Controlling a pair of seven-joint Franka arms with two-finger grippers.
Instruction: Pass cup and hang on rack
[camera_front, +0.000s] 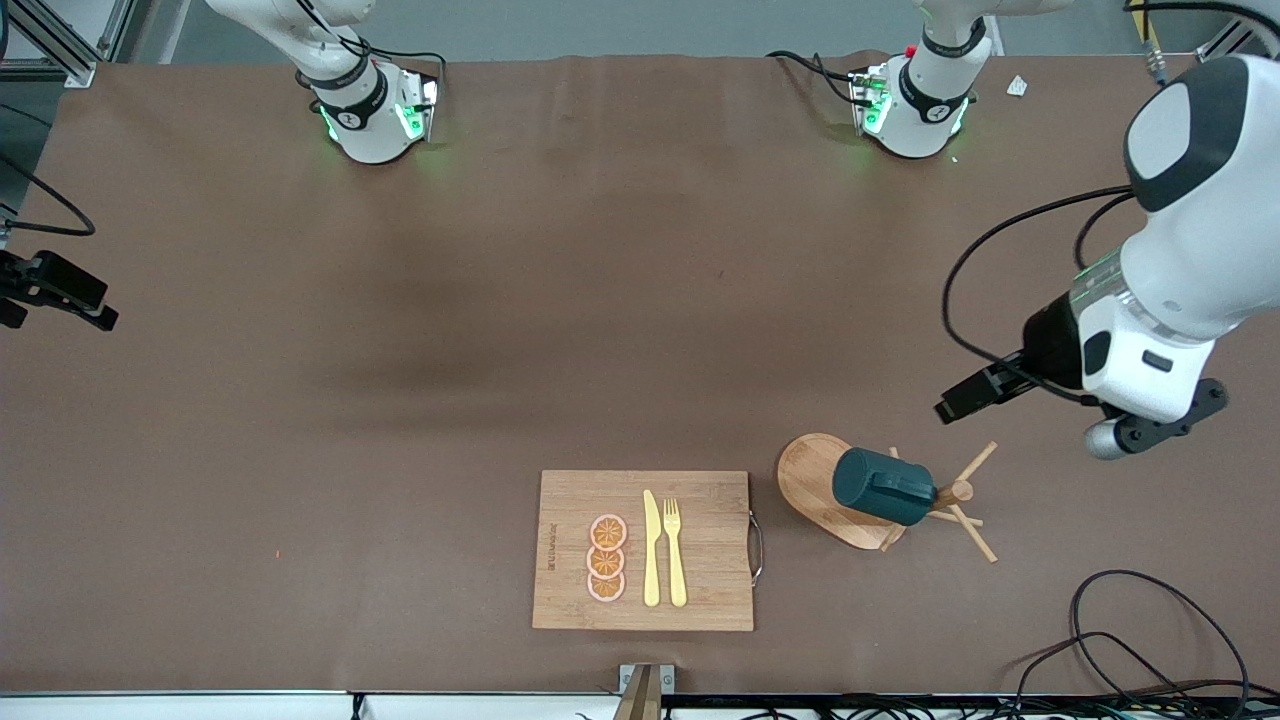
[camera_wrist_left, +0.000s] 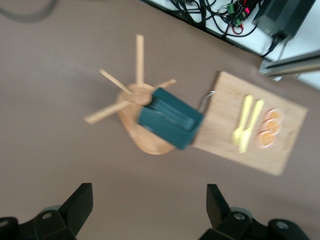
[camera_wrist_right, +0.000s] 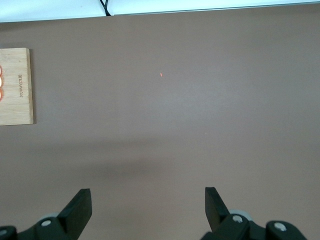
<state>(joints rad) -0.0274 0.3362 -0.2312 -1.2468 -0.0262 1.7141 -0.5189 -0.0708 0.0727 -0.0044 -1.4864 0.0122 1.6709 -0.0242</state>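
We see the cup (camera_front: 884, 487) already hanging on the rack (camera_front: 812, 478), its dark body tipped sideways over the oval base with the handle facing up toward the front camera, hooked near the top of the central post. The rack stands toward the left arm's end of the desk and close to the desk's edge nearest the front camera, just beside the cutting board (camera_front: 570, 550) that carries the orange slices (camera_front: 607, 558), the knife (camera_front: 651, 548) and the fork (camera_front: 674, 550).

Our left hand (camera_wrist_left: 149, 206) hangs in the air above bare desk beside the rack, toward the desk's left-arm edge; its fingers (camera_wrist_left: 79, 204) are spread wide and grasp nothing, and the left wrist view looks down on cup and rack together, well apart from the hand. Our right hand (camera_wrist_right: 148, 206) waits over bare desk at the right arm's end, likewise released and empty.

We judge that the hanging step is done and that we are in the last step, clearing the arm away. The next move calls only for lifting the left hand up and off toward its base, keeping wide of the pegs (camera_front: 973, 464) so the cup is not knocked loose
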